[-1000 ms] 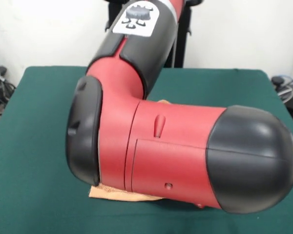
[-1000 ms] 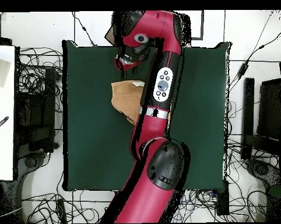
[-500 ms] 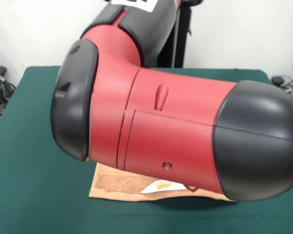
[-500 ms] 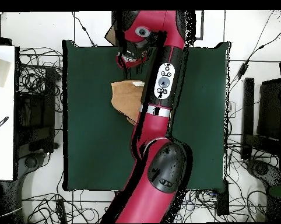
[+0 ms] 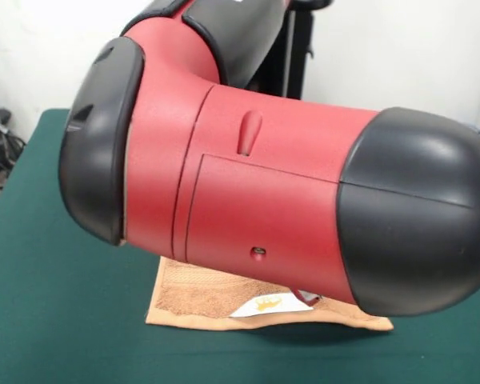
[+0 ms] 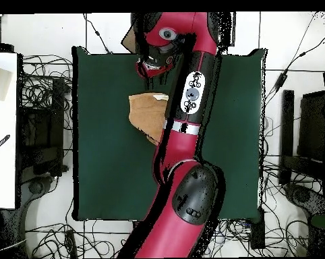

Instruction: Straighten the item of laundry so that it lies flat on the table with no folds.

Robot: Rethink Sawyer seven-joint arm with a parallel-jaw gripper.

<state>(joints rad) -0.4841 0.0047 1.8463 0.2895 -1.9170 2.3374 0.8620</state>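
**Towel partly spread, much of it hidden**

Orange-tan towel (image 5: 216, 300) near mid-table on the green table (image 5: 48, 320), white label (image 5: 264, 306) showing at the near edge. Looks fairly flat where visible; rest covered by the arm (image 5: 256, 184), so remaining folds unclear. Gripper (image 6: 155, 65) above the towel's near edge; opening and contents impossible to tell.

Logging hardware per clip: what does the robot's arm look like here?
The arm is built of thick rounded red segments with glossy black domed caps at the joints. In the overhead view, the arm carries a white oval panel with small dark buttons, a silver ring below it, and a round grey disc near its end. No loose cables show on it.
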